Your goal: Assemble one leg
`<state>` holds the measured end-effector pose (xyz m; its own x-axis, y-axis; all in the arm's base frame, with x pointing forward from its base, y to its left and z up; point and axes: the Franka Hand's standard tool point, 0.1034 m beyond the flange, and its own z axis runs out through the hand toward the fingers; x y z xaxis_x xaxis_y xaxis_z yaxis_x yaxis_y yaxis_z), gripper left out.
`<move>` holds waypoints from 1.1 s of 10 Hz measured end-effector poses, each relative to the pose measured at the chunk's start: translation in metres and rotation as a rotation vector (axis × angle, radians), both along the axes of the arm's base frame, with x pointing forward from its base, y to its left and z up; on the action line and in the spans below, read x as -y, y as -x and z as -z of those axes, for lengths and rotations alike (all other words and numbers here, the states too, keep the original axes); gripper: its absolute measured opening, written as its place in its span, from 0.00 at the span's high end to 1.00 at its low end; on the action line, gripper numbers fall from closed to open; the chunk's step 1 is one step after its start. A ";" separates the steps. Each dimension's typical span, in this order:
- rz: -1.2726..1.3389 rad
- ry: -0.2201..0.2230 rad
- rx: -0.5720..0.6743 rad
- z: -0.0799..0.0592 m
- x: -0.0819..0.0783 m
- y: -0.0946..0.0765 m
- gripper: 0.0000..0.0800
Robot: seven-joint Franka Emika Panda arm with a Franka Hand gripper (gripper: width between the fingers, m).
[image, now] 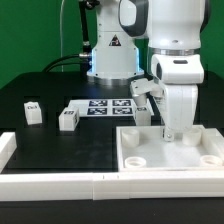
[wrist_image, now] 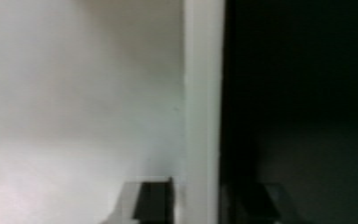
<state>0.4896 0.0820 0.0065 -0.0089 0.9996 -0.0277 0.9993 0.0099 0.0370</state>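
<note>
My gripper [image: 170,130] points down at the far wall of the large white panel [image: 150,152] at the exterior view's right. In the wrist view my gripper [wrist_image: 201,205] straddles that wall [wrist_image: 201,90], with one dark finger [wrist_image: 153,200] on the white inner side and the other on the dark table side, both against the wall. Two small white tagged legs lie on the black table at the left, one [image: 33,111] farther left and one [image: 68,119] nearer the middle. Another tagged white piece [image: 143,103] stands just behind the panel, beside my arm.
The marker board [image: 108,107] lies flat at the table's middle, in front of the robot base. A low white rail [image: 60,181] runs along the front edge, with a side piece running back at the left.
</note>
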 end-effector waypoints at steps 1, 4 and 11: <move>0.000 0.000 0.000 0.000 0.000 0.000 0.57; 0.000 0.000 0.000 0.000 0.000 0.000 0.22; 0.003 0.002 0.022 -0.023 0.003 0.007 0.19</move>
